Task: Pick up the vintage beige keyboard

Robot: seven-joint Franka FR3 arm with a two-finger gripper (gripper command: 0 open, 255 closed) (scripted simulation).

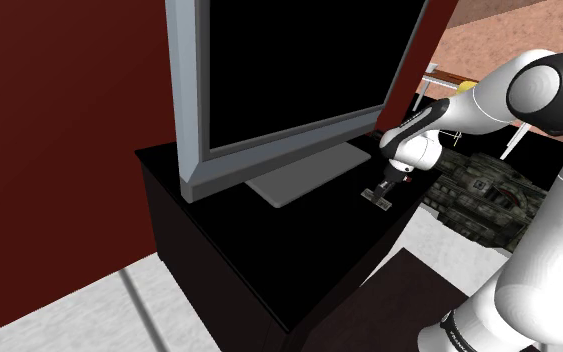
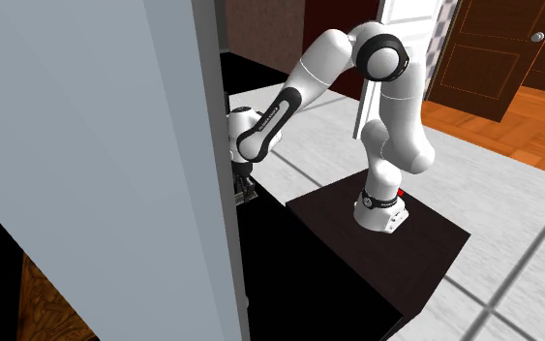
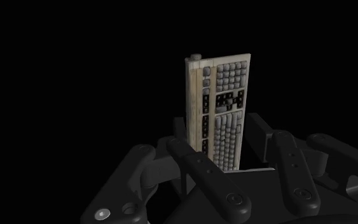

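Note:
The beige keyboard (image 3: 225, 95), with grey keys and a block of dark keys, stands on end between the black fingers (image 3: 179, 145) of my gripper (image 3: 219, 137). The fingers stand open along its long sides, with a gap at its right, so the gripper is not shut on it. In the shoulder view the gripper (image 1: 382, 193) points down just over the black cabinet top (image 1: 269, 240), right of the monitor's base, with a sliver of the keyboard (image 1: 380, 201) at its tips. In the second exterior view the gripper (image 2: 242, 187) is half hidden behind the monitor's grey back. I cannot tell whether the keyboard touches the cabinet top.
A large grey monitor (image 1: 269, 80) on a flat grey base (image 1: 304, 172) stands close to the gripper in the shoulder view. A dark red wall is behind it. A mottled dark object (image 1: 479, 195) lies on the floor beyond the cabinet. The arm's dark stand (image 2: 415, 252) adjoins the cabinet.

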